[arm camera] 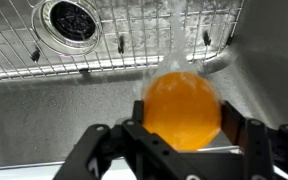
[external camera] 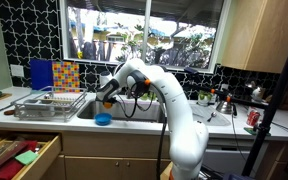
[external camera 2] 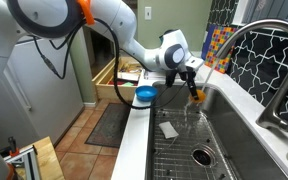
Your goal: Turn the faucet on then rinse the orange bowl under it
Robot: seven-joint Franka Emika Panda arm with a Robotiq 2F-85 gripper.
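Note:
My gripper (arm camera: 189,130) is shut on the orange bowl (arm camera: 182,105), with a black finger on each side of it, and holds it above the steel sink. A pale blurred streak that looks like running water (arm camera: 169,30) comes down onto the bowl's far edge. In both exterior views the gripper (external camera: 106,95) (external camera 2: 191,84) holds the bowl (external camera: 106,101) (external camera 2: 195,97) over the basin. The steel arched faucet (external camera 2: 230,48) rises at the right of the sink. The faucet is hidden behind the arm in an exterior view.
A blue bowl (external camera: 103,119) (external camera 2: 145,95) sits on the counter's front edge. A wire grid (external camera 2: 179,150) and drain (arm camera: 72,18) line the sink floor. A dish rack (external camera: 49,105) stands beside the sink. An open drawer (external camera: 24,155) juts out below.

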